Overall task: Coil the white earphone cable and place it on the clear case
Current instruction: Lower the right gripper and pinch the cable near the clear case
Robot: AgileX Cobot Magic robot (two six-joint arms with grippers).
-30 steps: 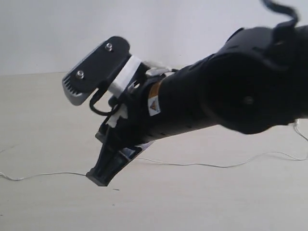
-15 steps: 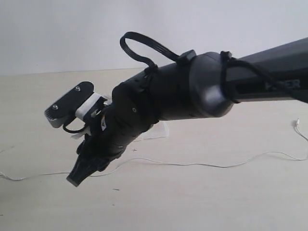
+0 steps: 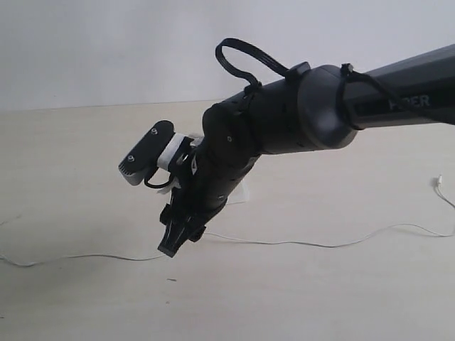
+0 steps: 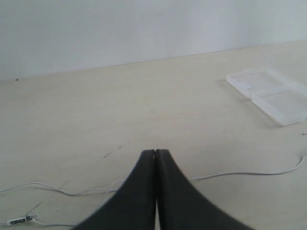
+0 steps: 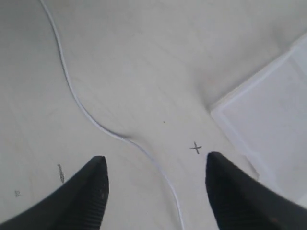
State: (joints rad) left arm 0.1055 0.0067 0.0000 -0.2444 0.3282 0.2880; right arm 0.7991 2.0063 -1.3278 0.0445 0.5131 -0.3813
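Right wrist view showed the right gripper (image 5: 156, 159) with its jaws spread wide. Nothing was held between them, and the white earphone cable (image 5: 72, 91) was left lying loose on the table (image 5: 144, 48), untouched by either finger. The clear case (image 5: 268, 110) was seen close by, with nothing on it.

Against the exterior view of a second earlier, the gripper tip, which had been held high above the table, was found lowered and shifted toward 1 o'clock, nearer the case. The jaws had been opened over that same interval. The cable was still stretched from 9 o'clock to 3 o'clock across the table, much as before.

From this it was judged that the cable had been let go or missed. No coil had been formed, so the task was barely begun.

The left gripper (image 4: 156, 153) was seen pressed shut and empty.
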